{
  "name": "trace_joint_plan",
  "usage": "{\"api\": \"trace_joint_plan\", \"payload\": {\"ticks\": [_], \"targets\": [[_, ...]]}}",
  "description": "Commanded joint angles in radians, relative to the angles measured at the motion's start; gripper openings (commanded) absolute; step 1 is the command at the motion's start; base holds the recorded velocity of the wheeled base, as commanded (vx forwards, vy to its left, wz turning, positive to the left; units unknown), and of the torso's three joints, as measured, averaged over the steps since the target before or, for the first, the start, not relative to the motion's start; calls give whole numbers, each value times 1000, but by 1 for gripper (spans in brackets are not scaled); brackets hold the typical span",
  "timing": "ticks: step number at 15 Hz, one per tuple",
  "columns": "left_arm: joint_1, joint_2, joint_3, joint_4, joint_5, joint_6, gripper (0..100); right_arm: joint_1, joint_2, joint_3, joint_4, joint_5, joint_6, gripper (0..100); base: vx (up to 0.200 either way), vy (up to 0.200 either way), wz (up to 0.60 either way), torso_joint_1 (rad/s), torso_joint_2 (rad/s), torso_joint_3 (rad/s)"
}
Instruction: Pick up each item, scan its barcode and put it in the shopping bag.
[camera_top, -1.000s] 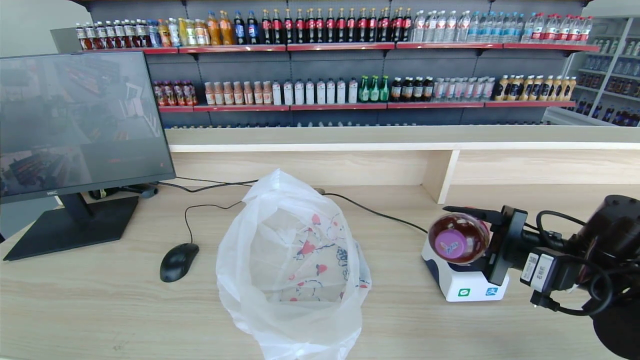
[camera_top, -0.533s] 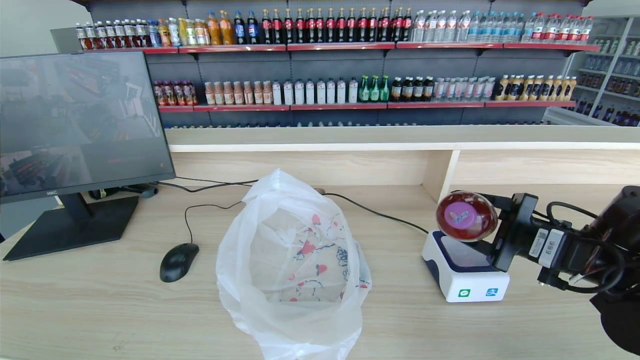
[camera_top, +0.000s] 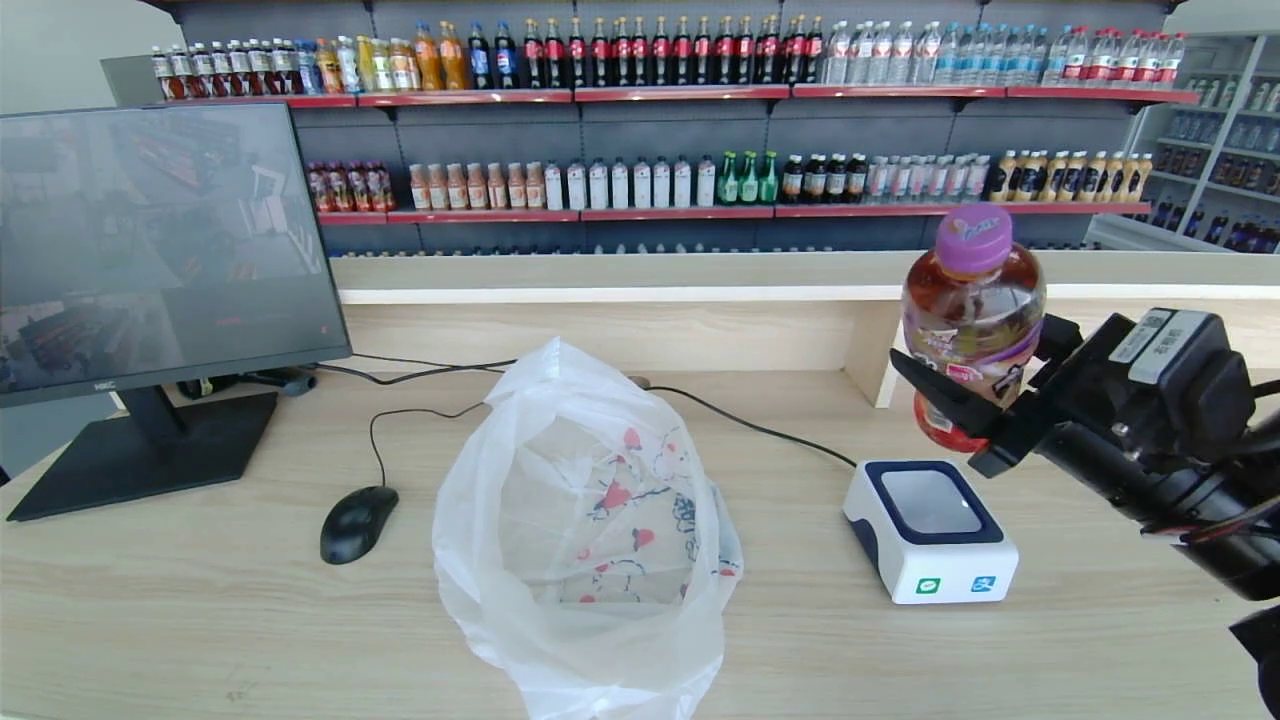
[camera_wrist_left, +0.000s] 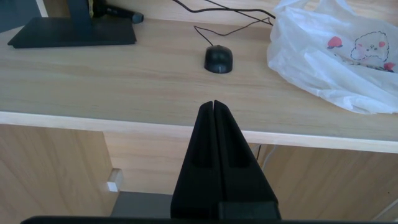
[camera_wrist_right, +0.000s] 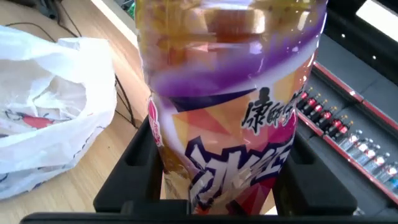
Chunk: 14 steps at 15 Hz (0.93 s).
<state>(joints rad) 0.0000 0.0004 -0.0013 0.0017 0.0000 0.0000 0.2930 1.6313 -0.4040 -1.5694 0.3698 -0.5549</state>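
Jaws on the right gripper (camera_top: 985, 385) are clamping the lower half of the bottle (camera_top: 970, 310), one on each side of its label. The bottle is tilted in the air, purple cap on top, so its long axis is running at a slant. It is hanging above the scanner (camera_top: 930, 530) and a little behind it, well apart from the glass window, with its label not facing down at it.

From where I'm standing, the thing to watch is the sideways gap. The shopping bag (camera_top: 590, 520) is sitting on the counter (camera_top: 200, 620) to the robot's left of the bottle, with the scanner lying between them and lower down. The bag's mouth is gaping upward and toward the robot. I can't tell whether the barcode is read. If it is, I'd judge the arm is looking at a carry leftward over the scanner and then a drop into that opening, base first.

The right arm is plainly the nearer one, since it is holding the item. Over on the other side, the left gripper (camera_wrist_left: 213, 109) is hanging by the counter's front edge, short of the mouse (camera_wrist_left: 218, 59), its jaws pressed together on nothing.
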Motion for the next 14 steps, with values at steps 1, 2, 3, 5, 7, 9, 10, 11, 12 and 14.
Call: {"api": "trace_joint_plan", "payload": {"ticks": [1,2,3,5,7,9,10,11,12,14], "targets": [[0,0,0,0,0,0,0,57,-53,8,-1,-65,69,0,0,0,0,0,0,0],[0,0,0,0,0,0,0,77,-53,19,-1,-130,181,0,0,0,0,0,0,0],[0,0,0,0,0,0,0,77,-53,39,-1,-137,257,0,0,0,0,0,0,0],[0,0,1,0,0,0,0,78,-34,27,-1,-172,382,0,0,0,0,0,0,0],[0,0,0,0,0,0,0,80,-39,34,-1,-239,435,0,0,0,0,0,0,0],[-2,0,0,0,0,2,0,80,-39,16,-1,-299,444,0,0,0,0,0,0,0],[-2,0,0,0,0,0,0,80,-33,4,-1,-321,444,0,0,0,0,0,0,0],[0,0,0,0,0,0,0,80,-31,-6,-1,-330,446,0,0,0,0,0,0,0],[0,0,0,0,0,0,0,78,-24,-9,-1,-345,469,0,0,0,0,0,0,0],[-2,0,1,0,0,2,0,75,-27,1,-1,-356,487,0,-100,0,0,1,1,4]]}}
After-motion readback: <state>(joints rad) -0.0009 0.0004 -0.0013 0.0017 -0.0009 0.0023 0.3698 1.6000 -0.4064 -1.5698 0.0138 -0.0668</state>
